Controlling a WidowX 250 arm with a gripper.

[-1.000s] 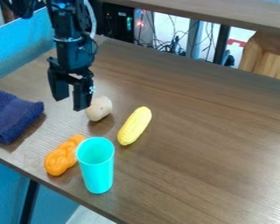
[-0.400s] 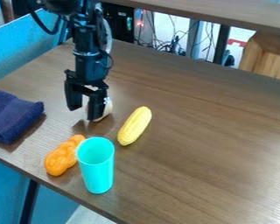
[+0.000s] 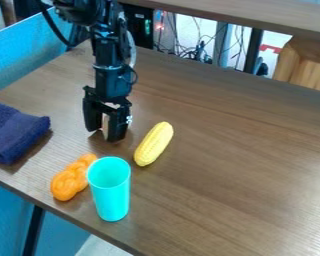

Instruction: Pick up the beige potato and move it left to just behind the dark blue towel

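Lower and farther right than a moment earlier, the gripper [image 3: 104, 134] had come down around the pale potato [image 3: 105, 125], its fingers wide apart on either side. Beneath it spread a brown wood-grain table [image 3: 236, 150]; behind it, beyond the far edge, were tangled cables [image 3: 193, 51] and a wooden block [image 3: 306, 65]. Yellow corn [image 3: 154, 144] lay to its right, a navy cloth [image 3: 14, 134] to its left, cut off by the view's edge, and an orange twist [image 3: 70, 179] and turquoise cup [image 3: 112, 197] nearer the camera. Fingers hid most of the potato; whether they touched it was unclear.

Cloth [image 3: 14, 134], orange twist [image 3: 69, 181], turquoise cup [image 3: 112, 197] and corn [image 3: 154, 144] rest on the table [image 3: 236, 165].
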